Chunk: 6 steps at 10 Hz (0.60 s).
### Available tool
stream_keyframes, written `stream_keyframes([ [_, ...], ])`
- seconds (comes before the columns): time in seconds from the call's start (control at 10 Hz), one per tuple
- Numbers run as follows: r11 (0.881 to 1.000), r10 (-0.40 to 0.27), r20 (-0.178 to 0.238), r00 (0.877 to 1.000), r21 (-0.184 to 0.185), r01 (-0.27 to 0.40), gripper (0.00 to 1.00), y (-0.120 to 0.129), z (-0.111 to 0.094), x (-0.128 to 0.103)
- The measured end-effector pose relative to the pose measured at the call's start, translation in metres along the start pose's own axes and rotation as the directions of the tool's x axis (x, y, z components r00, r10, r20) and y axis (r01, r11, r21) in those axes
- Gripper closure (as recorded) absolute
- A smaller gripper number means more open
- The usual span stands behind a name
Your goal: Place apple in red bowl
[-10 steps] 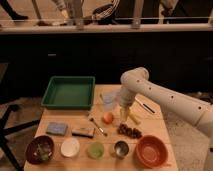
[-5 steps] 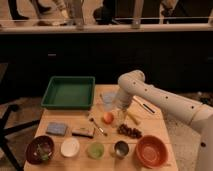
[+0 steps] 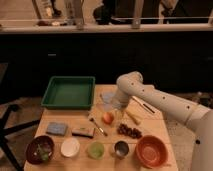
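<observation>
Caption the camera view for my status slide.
Gripper above the table, to the right of the apple; red bowl empty, nearer the camera.

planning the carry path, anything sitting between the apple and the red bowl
Yes: the grape bunch lies directly between the apple and the red bowl, so a lift over it seems needed. The gripper hangs to the right of the apple, with nothing visible between them.
</observation>
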State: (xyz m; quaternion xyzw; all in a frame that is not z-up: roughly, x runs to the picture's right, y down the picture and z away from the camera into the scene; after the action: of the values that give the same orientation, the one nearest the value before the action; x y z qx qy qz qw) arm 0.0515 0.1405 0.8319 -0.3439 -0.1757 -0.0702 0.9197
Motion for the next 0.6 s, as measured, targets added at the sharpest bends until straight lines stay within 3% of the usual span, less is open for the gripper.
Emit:
stream_keyframes([
  [0.3,1.000,0.010,0.053,0.999,-0.001,-0.010,0.20,-0.007,0.016,0.001],
  [0.6,1.000,0.023,0.072,0.997,-0.019,-0.022,0.20,-0.009,0.031,0.003],
])
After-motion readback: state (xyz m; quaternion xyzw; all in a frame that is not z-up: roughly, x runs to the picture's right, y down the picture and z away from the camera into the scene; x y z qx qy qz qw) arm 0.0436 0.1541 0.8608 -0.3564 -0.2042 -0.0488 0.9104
